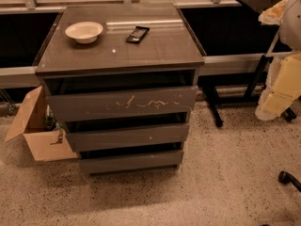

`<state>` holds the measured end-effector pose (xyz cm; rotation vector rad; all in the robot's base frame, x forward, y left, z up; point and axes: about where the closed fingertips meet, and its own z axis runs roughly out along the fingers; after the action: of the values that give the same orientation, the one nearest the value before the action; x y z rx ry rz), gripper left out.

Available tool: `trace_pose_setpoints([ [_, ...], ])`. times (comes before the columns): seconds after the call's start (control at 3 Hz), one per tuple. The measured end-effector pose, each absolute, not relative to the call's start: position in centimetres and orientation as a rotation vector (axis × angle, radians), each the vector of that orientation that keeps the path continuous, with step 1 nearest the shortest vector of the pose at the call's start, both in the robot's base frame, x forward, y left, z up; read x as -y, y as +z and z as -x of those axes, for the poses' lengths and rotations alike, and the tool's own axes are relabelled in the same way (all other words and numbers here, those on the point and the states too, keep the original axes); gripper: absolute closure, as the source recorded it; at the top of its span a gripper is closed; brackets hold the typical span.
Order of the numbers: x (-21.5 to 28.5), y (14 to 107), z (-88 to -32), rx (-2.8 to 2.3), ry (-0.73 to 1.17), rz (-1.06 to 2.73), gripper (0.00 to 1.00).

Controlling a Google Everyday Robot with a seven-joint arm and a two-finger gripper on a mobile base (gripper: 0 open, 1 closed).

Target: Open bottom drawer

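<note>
The dark grey-brown cabinet (122, 46) stands in the middle with three handleless drawers stacked. The bottom drawer (131, 161) has a plain flat front, the smallest-looking of the three, just above the floor, with a dark gap over it. Above it are the mid front (127, 136) and the scratched top front (122, 103). My pale arm hangs at the right edge. My gripper (265, 111) at its lower end is well to the right of the cabinet, apart from every drawer, well above top-drawer height.
A white bowl (84, 31) and a flat black object (137, 34) lie on the cabinet top. An open cardboard box (37, 131) sits against the cabinet's left side. Black desk legs (214, 105) stand to the right, with a chair caster (288, 178) on the speckled floor.
</note>
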<state>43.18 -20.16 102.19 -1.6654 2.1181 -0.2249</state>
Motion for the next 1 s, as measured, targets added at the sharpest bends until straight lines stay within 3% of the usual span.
trace_pose_setpoints([
  [0.67,20.0,100.6,-43.9,-2.132,-0.175,1.67,0.0],
  [1.0,19.5,96.4,-45.4,-2.124,-0.062,1.712,0.0],
])
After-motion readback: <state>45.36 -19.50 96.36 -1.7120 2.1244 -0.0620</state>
